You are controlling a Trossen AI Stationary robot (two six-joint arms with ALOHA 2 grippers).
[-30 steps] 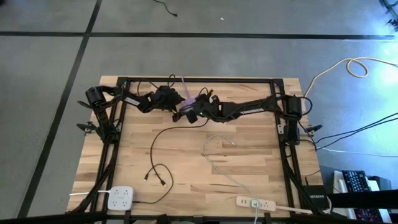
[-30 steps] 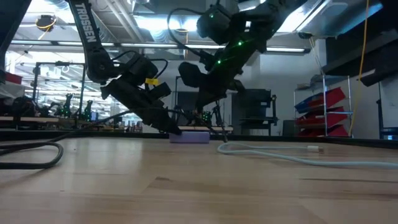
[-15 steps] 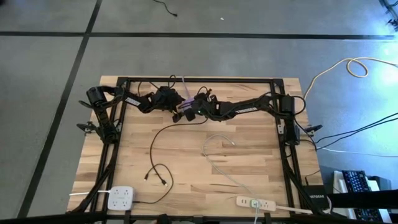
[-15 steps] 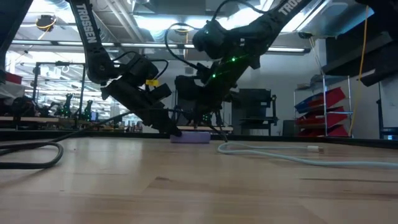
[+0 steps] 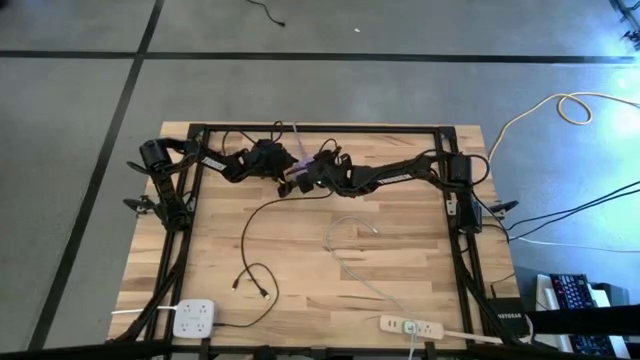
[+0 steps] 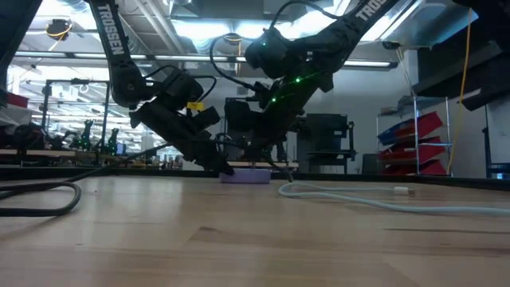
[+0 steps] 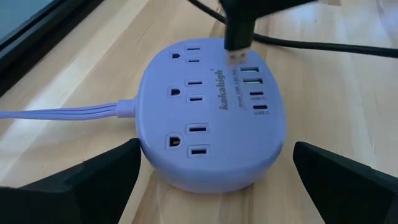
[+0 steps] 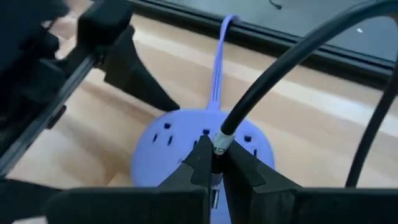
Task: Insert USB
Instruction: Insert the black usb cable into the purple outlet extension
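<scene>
1. The purple power strip (image 7: 208, 115) lies flat on the desk (image 5: 400, 260) near the middle of its far edge. Its purple cord (image 7: 59, 112) runs away toward that edge.
2. The strip has three outlets on top & a row of USB ports (image 7: 252, 87) along one side.
3. Right claw (image 8: 214, 163) is over the strip, fingers pressed together, pinching the black USB plug (image 7: 235, 34) by its body. The black cable (image 8: 292, 62) rises up from the pinch.
4. The metal tip of the plug (image 7: 236, 58) stands just at the first USB port, upright. Whether it is already inside the port or only touching, I cannot tell.
5. Left claw (image 7: 211, 180) is spread wide, one finger (image 7: 87, 177) on each side of the strip, low by the desk. The fingers are near the strip's sides but apart from it.
6. In the high view both arms meet over the strip (image 5: 298, 163) from left & right.
7. Near the front edge lie a white power cube (image 5: 195, 318) by the left corner and a white strip w/ outlets (image 5: 410, 326) more to the right. A pale cable (image 5: 350, 250) lies loose in the desk's middle.
</scene>
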